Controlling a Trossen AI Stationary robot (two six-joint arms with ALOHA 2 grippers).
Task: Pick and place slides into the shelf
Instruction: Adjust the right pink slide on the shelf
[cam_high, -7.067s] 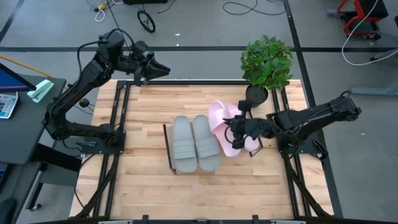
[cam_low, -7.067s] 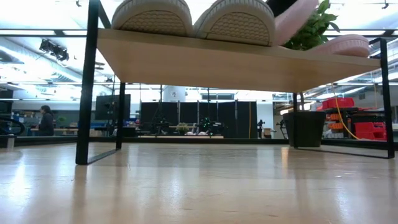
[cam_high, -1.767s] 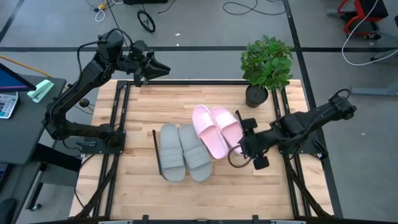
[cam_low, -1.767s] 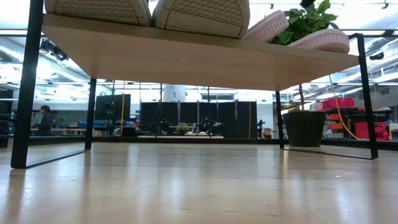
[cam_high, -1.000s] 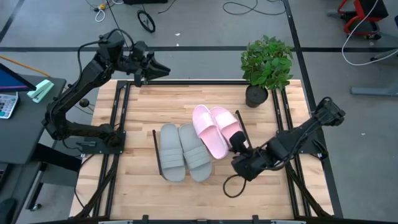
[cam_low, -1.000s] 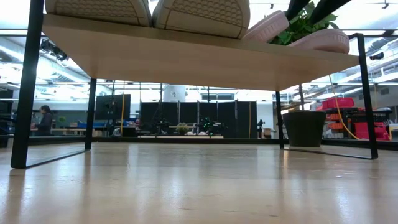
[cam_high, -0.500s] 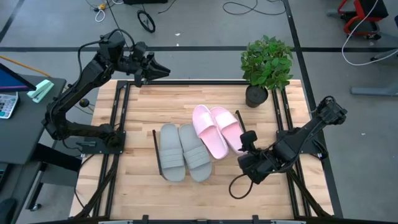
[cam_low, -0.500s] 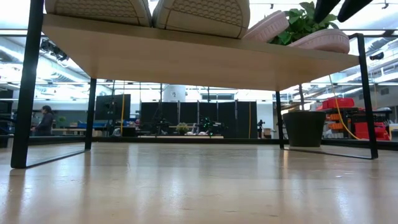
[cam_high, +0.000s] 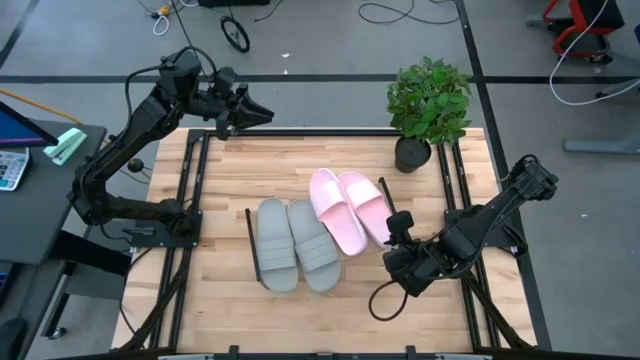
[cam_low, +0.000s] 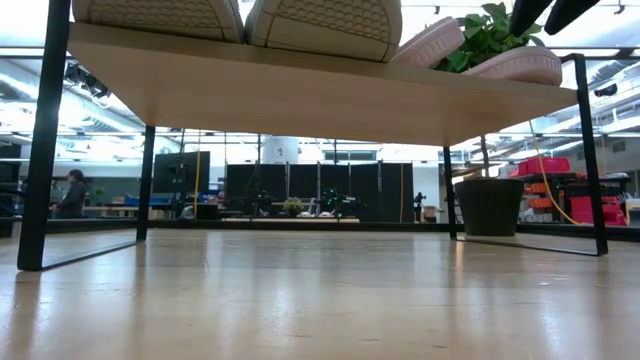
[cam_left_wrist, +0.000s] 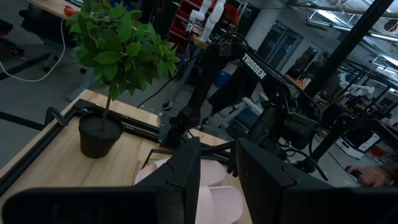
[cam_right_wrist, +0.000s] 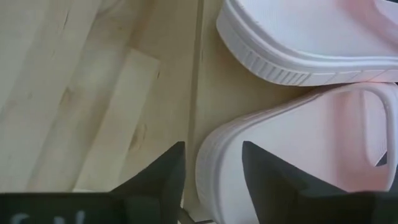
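The shelf (cam_low: 330, 100), a light-wood board on thin black end frames (cam_high: 252, 245), stands mid-table. On its board, soles down, rest the grey slides (cam_high: 295, 245) at the left and the pink slides (cam_high: 348, 208) at the right. My right gripper (cam_high: 397, 224) hovers open just off the pink pair's near right end; in the right wrist view (cam_right_wrist: 211, 171) a pink slide's rim (cam_right_wrist: 214, 140) shows below the gap. My left gripper (cam_high: 262, 112) hangs open over the table's far left edge, with nothing between its fingers (cam_left_wrist: 186, 177).
A potted plant (cam_high: 428, 100) stands at the table's far right corner, its pot (cam_high: 412, 152) close behind the pink pair. A loop of my right arm's cable (cam_high: 385, 298) hangs over the near right boards. Bare wood lies along the far and near sides.
My right gripper has moved down and toward the table's near right, and its fingers have opened. The slides and the shelf have shifted a little to the left.
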